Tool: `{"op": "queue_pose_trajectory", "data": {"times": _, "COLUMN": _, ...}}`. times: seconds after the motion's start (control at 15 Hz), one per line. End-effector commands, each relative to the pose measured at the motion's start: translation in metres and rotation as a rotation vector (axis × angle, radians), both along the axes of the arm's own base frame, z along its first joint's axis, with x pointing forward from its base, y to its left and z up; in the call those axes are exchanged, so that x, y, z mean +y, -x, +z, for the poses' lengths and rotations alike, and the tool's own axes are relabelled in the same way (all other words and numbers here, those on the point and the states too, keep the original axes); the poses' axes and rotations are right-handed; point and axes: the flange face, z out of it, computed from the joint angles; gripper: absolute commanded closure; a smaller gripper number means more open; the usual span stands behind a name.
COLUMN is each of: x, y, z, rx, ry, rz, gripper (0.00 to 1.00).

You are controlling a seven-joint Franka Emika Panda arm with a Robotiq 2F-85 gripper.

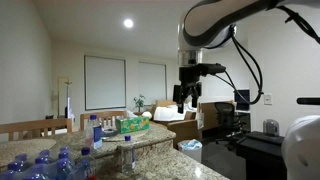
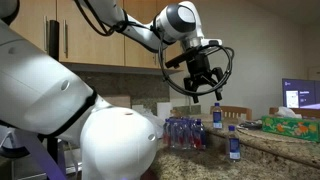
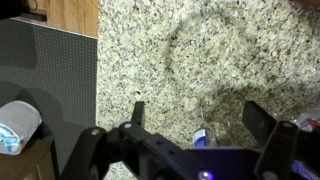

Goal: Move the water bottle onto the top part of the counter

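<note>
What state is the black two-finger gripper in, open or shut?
Open: the wrist view shows the gripper with fingers wide apart, gripping nothing, above the speckled granite counter.

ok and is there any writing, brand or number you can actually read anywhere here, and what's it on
No text is readable in any view.
water bottle label: a blue band, print too small to read.
pack of bottles: labels blurred.
green-and-white packet: print blurred.
monitor: screen lit, nothing legible.
</note>
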Motion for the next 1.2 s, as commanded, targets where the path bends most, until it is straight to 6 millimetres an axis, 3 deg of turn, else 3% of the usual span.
{"op": "queue_pose_trajectory", "data": {"times": 0.0, "x": 0.000, "y": 0.000, "z": 0.001, "rx": 0.001, "ry": 0.000, "rz": 0.000, "gripper": 0.00}}
{"op": "queue_pose_trajectory", "data": {"times": 1.13, "x": -0.002, "y": -0.012, "z": -0.005, "rx": 0.018, "ry": -0.076, "rz": 0.099, "gripper": 0.00}}
